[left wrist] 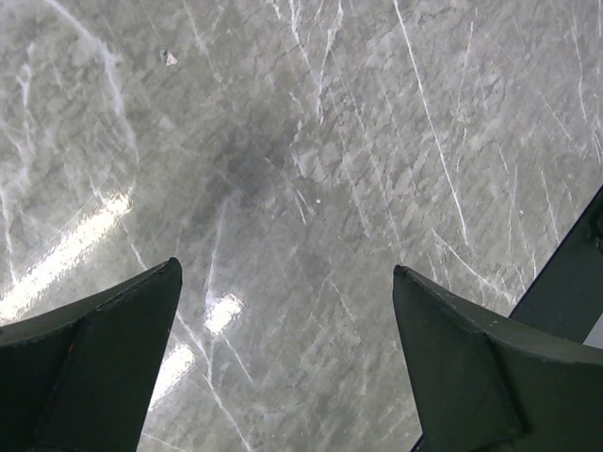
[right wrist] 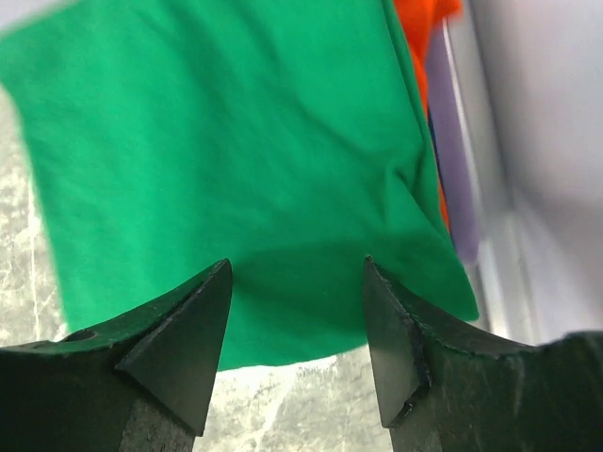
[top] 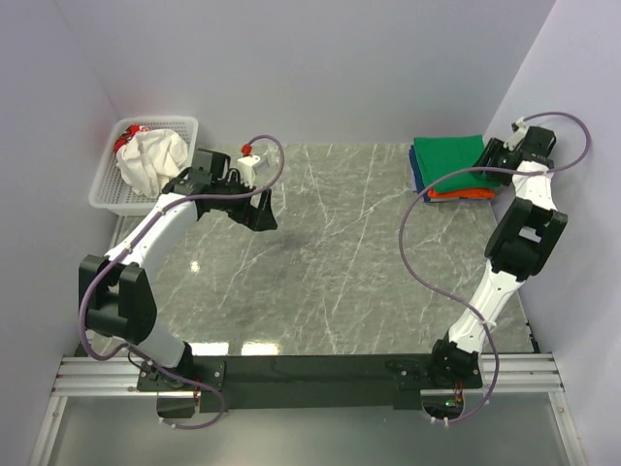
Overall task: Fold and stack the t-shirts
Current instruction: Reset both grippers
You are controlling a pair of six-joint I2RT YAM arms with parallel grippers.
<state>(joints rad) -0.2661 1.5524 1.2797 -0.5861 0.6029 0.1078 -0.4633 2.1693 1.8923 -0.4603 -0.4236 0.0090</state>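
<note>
Green cloth tops the pile at the far right corner of the table (top: pixel 340 262): we see the green t-shirt (top: pixel 448 155) lying folded flat over an orange t-shirt (top: pixel 456 193), with the edge of a blue t-shirt (top: pixel 415 180) peeking out at the left side of the same stack. By our reckoning, at least four shirts are folded and stacked, a pale purple one among them. The cream-white t-shirt (top: pixel 150 160) remains, crumpled in the white lattice basket (top: pixel 107 199) at the far left, well apart from the stack. The right gripper (right wrist: pixel 297 282) hangs over the near edge of the green t-shirt, fingers spread and nothing between them; we cannot tell whether the tips touch the cloth. The left gripper (left wrist: pixel 287 282) hovers above bare marbled table just right of the basket, its fingers also wide apart and empty. What is left, as we judge it, is to lift the cream-white shirt out, fold it on the open middle of the table, and carry it across to the pile. A red item (top: pixel 126 139) shares the basket behind the shirt; we cannot make out what it is, and it could come up with the cloth.
</note>
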